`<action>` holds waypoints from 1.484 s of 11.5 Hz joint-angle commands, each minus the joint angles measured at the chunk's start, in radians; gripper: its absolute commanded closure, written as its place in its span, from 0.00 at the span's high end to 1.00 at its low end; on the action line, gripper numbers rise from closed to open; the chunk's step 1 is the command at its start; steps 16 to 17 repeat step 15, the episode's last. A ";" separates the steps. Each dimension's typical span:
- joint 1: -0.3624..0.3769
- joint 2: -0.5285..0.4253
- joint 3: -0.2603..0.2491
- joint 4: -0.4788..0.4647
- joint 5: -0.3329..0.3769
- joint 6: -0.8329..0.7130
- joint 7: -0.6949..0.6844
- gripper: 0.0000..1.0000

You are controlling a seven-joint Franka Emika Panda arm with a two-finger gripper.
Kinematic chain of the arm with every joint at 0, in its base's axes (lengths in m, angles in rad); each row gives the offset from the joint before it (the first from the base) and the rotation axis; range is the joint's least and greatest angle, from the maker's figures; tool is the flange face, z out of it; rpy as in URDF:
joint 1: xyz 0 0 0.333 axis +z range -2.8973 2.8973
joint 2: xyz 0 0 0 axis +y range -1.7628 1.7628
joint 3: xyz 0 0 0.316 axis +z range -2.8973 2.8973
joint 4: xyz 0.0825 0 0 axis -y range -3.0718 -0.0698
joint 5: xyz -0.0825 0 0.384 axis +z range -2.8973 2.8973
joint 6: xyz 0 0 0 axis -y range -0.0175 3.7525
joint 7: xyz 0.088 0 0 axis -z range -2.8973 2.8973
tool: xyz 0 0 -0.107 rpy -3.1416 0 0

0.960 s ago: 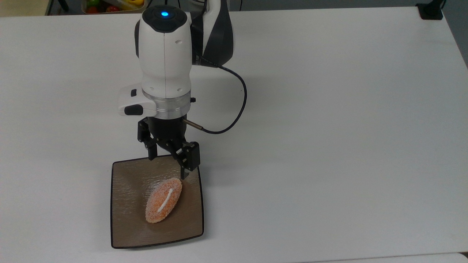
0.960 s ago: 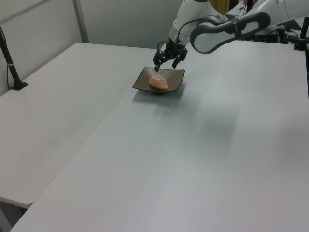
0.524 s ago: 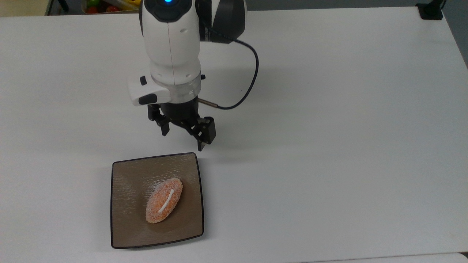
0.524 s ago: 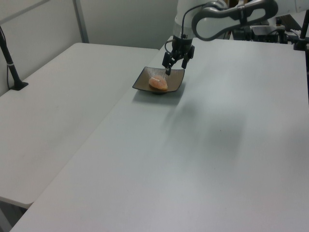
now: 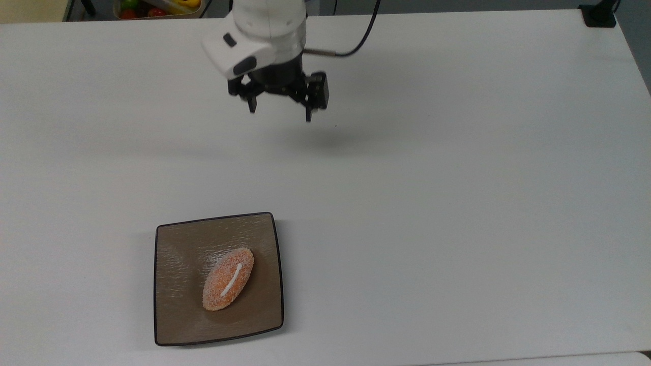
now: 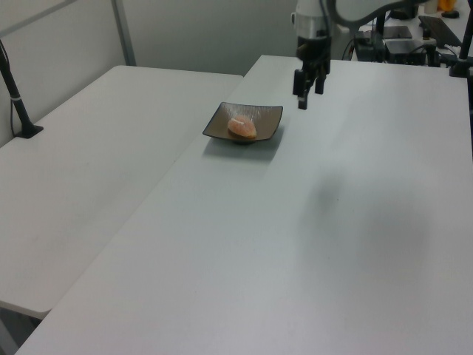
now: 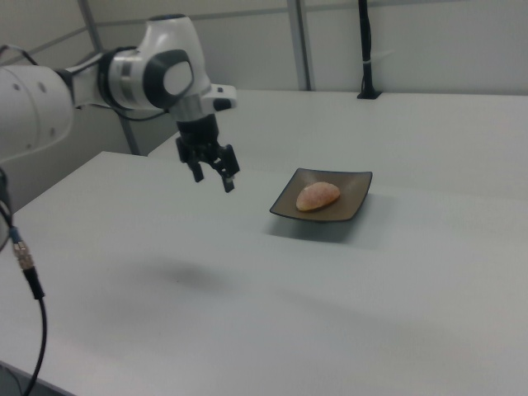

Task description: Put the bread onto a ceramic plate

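The orange-brown bread [image 5: 228,279] [image 6: 242,128] [image 7: 318,195] with a thin white stripe lies in the middle of the square brown ceramic plate [image 5: 173,315] [image 6: 267,118] [image 7: 355,196], tilted diagonally in the top view. My gripper [image 5: 280,113] [image 6: 306,98] [image 7: 213,179] hangs open and empty above the bare white table, well away from the plate toward the top view's upper edge. Nothing sits between its fingers.
The white table [image 5: 457,203] stretches wide to the top view's right of the plate. A bin with colourful items [image 5: 155,7] stands beyond the table's far edge. A black post base [image 5: 600,15] sits at the top view's upper right corner.
My gripper has risen and pulled back from just over the plate's far rim to high above the table. The bread and the plate have stayed in place.
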 commanded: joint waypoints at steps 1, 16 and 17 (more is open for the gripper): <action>0.039 -0.148 -0.025 -0.156 0.024 -0.013 -0.111 1.00; 0.078 -0.226 -0.108 -0.216 0.082 0.043 -0.153 1.00; 0.078 -0.226 -0.108 -0.216 0.082 0.043 -0.153 1.00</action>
